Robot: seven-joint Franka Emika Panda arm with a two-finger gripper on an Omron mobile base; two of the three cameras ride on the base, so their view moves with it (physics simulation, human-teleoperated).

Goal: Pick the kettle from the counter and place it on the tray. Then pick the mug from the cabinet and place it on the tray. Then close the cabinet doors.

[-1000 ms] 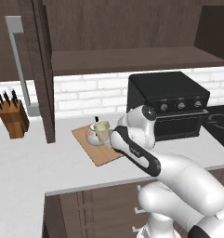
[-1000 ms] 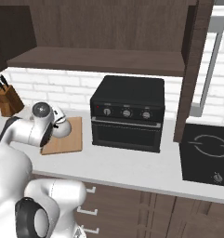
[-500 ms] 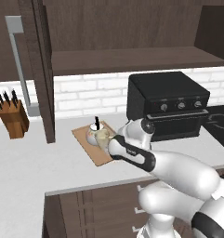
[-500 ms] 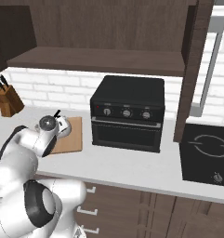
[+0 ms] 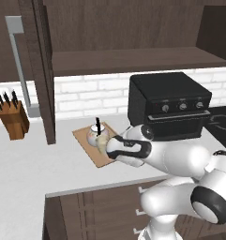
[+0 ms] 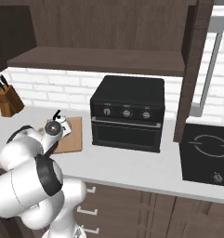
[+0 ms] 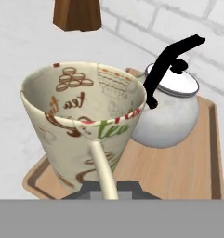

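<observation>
fingers [image 7: 108,186] seemingly clenched on the mug [image 7: 83,123] handle; mug beside kettle [image 7: 167,109] over the tray [image 7: 178,172]

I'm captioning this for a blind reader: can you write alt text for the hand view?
A cream mug with brown "tea" lettering, held by its handle in the gripper, hangs over a wooden tray. A round white kettle with a black handle stands on the tray behind it.

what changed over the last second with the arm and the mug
The white arm's gripper has come lower and forward, bringing the cream patterned mug down over the light-brown wooden tray, still clamped by its handle. The round white kettle on the tray, the black oven and the wooden knife block stayed put.
</observation>
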